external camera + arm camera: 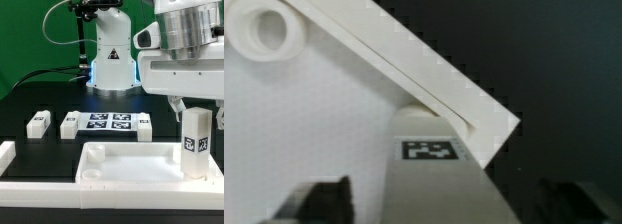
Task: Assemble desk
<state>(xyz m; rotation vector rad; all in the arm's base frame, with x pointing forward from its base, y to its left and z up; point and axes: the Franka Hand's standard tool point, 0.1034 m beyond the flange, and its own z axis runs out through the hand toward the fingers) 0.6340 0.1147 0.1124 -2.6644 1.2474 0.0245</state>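
The white desk top (120, 165) lies at the front with its raised rim up. In the wrist view its flat surface (313, 120) shows a round socket (269, 35) near a corner. My gripper (195, 112) is opening around a white block leg (195, 145). The leg is upright over the top's corner at the exterior view's right. In the wrist view the leg (429, 175) shows a square tag (432, 151) and sits between my dark fingers (322, 203). Three more legs lie behind the top (38, 122), (69, 124), (143, 125).
The marker board (108, 123) lies flat on the black table between the loose legs. The robot base (110, 60) stands behind it. A white border rail (6, 155) runs along the exterior view's left, beside the desk top.
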